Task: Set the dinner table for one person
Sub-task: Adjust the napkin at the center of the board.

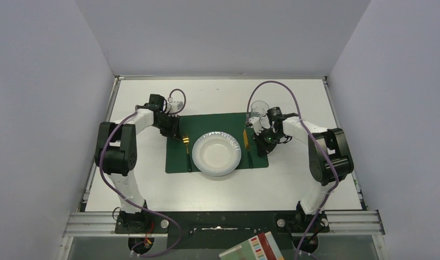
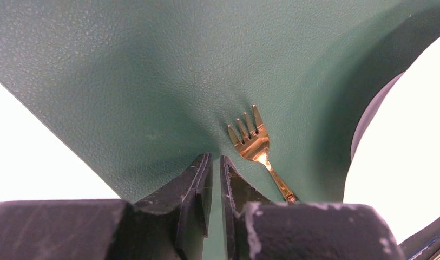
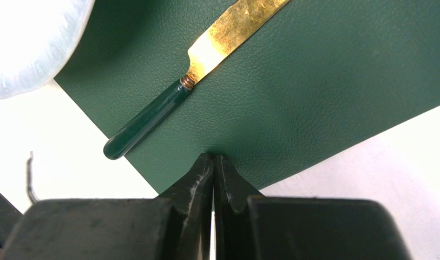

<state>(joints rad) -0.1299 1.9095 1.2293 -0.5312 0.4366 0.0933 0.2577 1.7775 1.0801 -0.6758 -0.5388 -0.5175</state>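
On the white dinner table (image 1: 293, 184) lies a dark green placemat (image 1: 217, 123) with a white plate (image 1: 216, 154) in its middle. A gold fork (image 1: 186, 145) lies left of the plate, a gold knife with a green handle (image 1: 247, 143) right of it. My left gripper (image 1: 173, 131) is low over the mat's left part, shut and empty, with the fork (image 2: 253, 142) just right of its tips (image 2: 216, 157). My right gripper (image 1: 261, 143) is shut and empty, with its tips (image 3: 213, 156) at the mat's right edge, near the knife (image 3: 188, 81).
A clear glass (image 1: 258, 110) stands at the mat's far right corner, close behind my right wrist. The plate's rim shows in the left wrist view (image 2: 407, 135) and the right wrist view (image 3: 28, 38). Grey walls enclose the table.
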